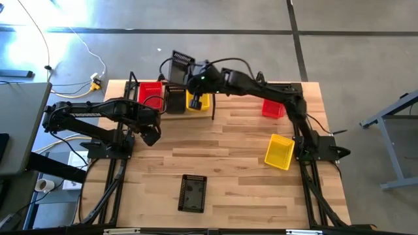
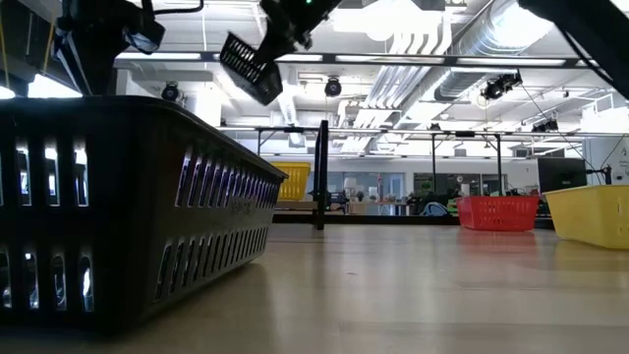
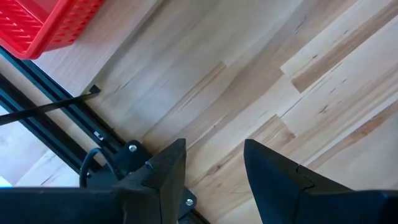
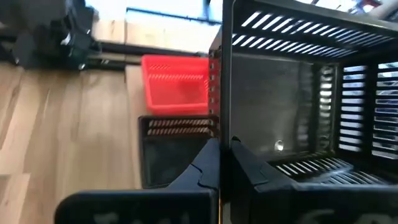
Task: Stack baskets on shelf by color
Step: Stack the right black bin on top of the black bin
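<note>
Nearest you, at the six o'clock edge of the tabletop [image 1: 228, 143], a black basket [image 1: 192, 194] lies alone on the wood. Toward four o'clock sits a yellow basket [image 1: 279, 151], tilted against the line of the planks, close to the base of your right arm. At about nine o'clock your left pincer [image 1: 151, 135] hangs over bare wood with its fingers [image 3: 166, 171] apart and nothing between them; in the left wrist view only planks show past the tips, with a red basket at the corner.

Farther back, a lone red basket [image 1: 273, 108] rests near two o'clock, partly under your right arm. At eleven o'clock the shelf [image 1: 171, 104] carries a row: a red basket [image 1: 151, 95], then a black one [image 1: 175, 100], then a yellow one [image 1: 198, 101].

Your right pincer [image 1: 194, 98] reaches over that row, clenched on the wall of another black basket [image 1: 179, 66], which it holds raised and tipped above the shelf's far edge. The right wrist view shows its fingers [image 4: 208, 163] pinched on that wall [image 4: 286, 112], with the shelf's black [image 4: 174, 146] and red [image 4: 176, 84] baskets below.
</note>
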`<state>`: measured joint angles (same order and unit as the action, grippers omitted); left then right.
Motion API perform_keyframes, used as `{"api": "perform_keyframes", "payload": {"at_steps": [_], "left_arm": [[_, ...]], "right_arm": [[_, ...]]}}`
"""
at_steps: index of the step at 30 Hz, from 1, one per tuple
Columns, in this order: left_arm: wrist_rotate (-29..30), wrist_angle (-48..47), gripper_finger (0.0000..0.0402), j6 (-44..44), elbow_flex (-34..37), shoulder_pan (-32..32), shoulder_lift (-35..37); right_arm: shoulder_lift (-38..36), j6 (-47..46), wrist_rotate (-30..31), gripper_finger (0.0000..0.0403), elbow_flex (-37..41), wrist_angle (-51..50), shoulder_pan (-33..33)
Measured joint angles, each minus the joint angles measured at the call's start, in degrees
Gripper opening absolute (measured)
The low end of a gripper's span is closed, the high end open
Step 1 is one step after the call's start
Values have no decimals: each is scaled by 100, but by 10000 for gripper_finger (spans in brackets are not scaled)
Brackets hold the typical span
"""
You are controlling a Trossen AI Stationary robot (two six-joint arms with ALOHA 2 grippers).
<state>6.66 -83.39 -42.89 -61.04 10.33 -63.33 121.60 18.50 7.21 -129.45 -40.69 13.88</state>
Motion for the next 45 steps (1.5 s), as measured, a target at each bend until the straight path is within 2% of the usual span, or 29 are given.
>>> {"api": "perform_keyframes", "payload": {"at_steps": [6,20,45], "left_arm": [[-71,-17,152,-2,0,0,0],[-62,-340,152,-1,0,0,0],[-46,-333,152,0,0,0,0]], "right_arm": [[527,-41,-42,0,-258,-87,-124],[1280,-194,-171,0,-262,143,-202],[1513,15,-174,0,-194,227,-102]]}}
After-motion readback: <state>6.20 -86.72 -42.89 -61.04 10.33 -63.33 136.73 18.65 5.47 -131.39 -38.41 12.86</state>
